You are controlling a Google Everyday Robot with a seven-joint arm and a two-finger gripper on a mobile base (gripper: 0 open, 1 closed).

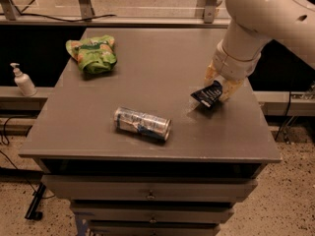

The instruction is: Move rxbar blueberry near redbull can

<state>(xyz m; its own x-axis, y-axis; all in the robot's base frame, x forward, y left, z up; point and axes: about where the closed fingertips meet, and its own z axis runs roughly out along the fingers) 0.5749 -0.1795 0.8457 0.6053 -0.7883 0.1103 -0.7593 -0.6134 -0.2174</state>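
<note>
The redbull can [142, 123] lies on its side near the front of the grey table [147, 73], its shiny round end facing right. My gripper [218, 86] hangs from the white arm at the right side of the table and is shut on the rxbar blueberry [207, 94], a small dark navy wrapper. The bar hangs tilted just above the table top, to the right of the can and a little behind it.
A green snack bag [93, 54] lies at the back left of the table. A white pump bottle [22, 80] stands on a ledge left of the table. Drawers sit under the front edge. The table's right edge is close to the gripper.
</note>
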